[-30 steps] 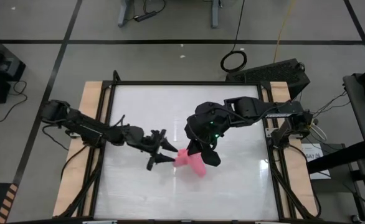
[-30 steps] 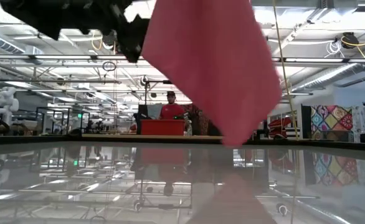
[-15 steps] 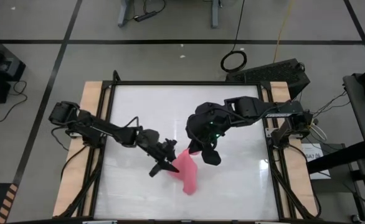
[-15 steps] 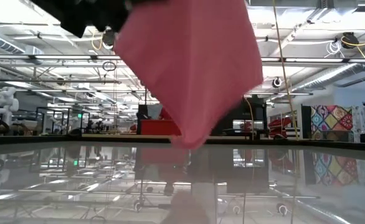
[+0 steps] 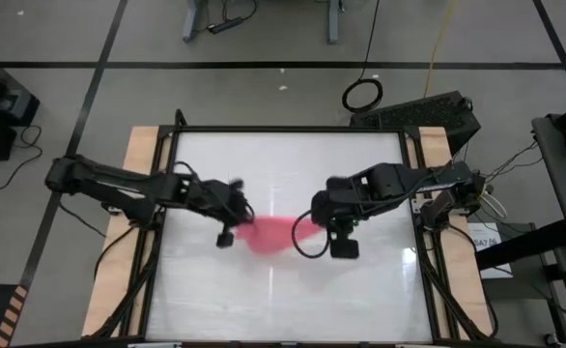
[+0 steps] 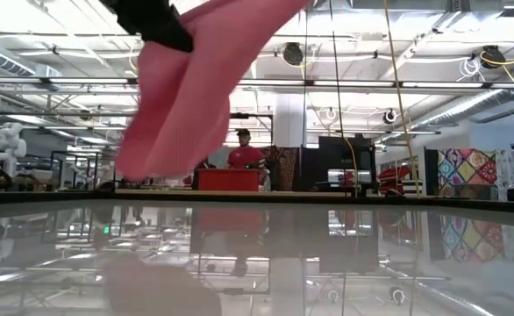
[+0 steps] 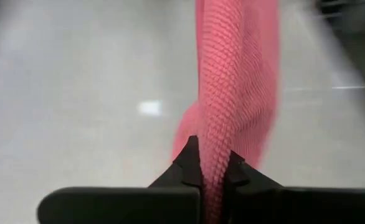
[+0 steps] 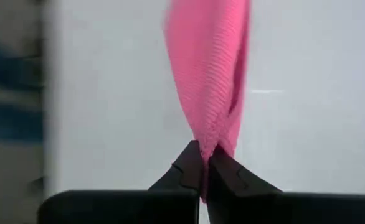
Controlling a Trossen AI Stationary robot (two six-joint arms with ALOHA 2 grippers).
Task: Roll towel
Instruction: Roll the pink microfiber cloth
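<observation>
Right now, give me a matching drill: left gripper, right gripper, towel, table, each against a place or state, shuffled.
Column 1:
1. left gripper
2. right gripper
3. towel
4. table

Column 2:
A. white and glossy, under both arms
B. shut on the towel's end nearer the picture's right in the high view
C. stretched between the two grippers, clear of the table
D. shut on the towel's end nearer the picture's left in the high view

Pairs: 1-D, 2-B, 3-C, 4-A
</observation>
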